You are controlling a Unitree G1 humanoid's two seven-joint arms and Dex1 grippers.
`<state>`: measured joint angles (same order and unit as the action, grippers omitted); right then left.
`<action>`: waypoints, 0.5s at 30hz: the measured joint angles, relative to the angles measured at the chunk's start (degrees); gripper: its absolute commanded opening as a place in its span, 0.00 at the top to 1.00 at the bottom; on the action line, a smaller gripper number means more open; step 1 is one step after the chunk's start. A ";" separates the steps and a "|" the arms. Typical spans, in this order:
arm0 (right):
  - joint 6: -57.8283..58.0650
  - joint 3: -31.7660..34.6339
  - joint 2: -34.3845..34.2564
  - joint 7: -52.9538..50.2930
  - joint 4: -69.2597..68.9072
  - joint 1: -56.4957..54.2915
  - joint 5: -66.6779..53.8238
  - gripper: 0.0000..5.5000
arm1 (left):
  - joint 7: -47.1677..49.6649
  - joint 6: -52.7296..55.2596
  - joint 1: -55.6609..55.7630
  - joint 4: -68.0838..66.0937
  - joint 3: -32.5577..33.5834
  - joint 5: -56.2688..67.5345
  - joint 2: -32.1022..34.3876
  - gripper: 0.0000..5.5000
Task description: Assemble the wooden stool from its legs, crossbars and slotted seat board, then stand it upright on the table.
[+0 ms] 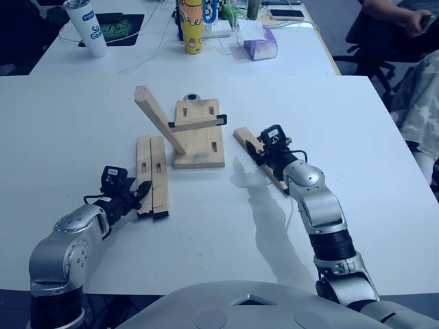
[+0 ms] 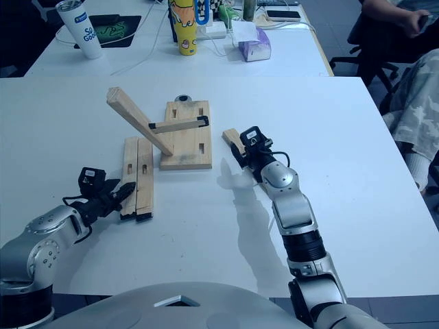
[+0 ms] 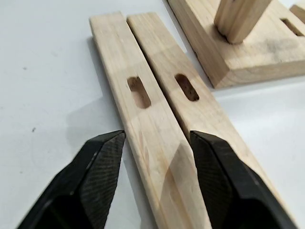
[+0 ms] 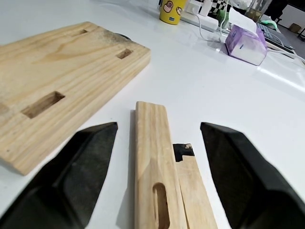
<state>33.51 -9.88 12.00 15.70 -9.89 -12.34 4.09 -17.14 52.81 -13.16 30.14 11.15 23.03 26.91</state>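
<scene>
The slotted seat board [image 1: 200, 145] lies flat mid-table. One leg [image 1: 159, 118] stands tilted in it, and a crossbar [image 1: 199, 124] with a black end rests against that leg. Two slotted legs [image 1: 152, 175] lie side by side to the board's left. My left gripper [image 3: 157, 137] is open at their near ends, its fingers [image 3: 102, 176] straddling the left leg [image 3: 143, 138]. Right of the board lies another slotted leg [image 4: 152, 157] beside a thinner piece [image 4: 193, 181]. My right gripper [image 4: 158, 126] is open and low over that leg's far end, also seen as the right gripper [image 1: 257, 149].
At the far side stand a white tumbler [image 1: 86, 24], a yellow cup [image 1: 192, 27], a purple tissue box [image 1: 259, 44] and cables. A seated person [image 1: 418, 103] is past the table's right edge. Bare tabletop [image 1: 219, 233] lies in front of the parts.
</scene>
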 measured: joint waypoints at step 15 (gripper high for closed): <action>1.81 -1.50 -0.19 -1.48 -5.02 3.71 0.26 0.41 | -1.06 -6.68 0.98 -4.58 -1.72 -4.11 1.98 0.54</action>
<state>35.32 -11.38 11.81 14.22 -14.91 -8.63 4.36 -18.20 46.14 -12.17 25.57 9.43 18.92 28.89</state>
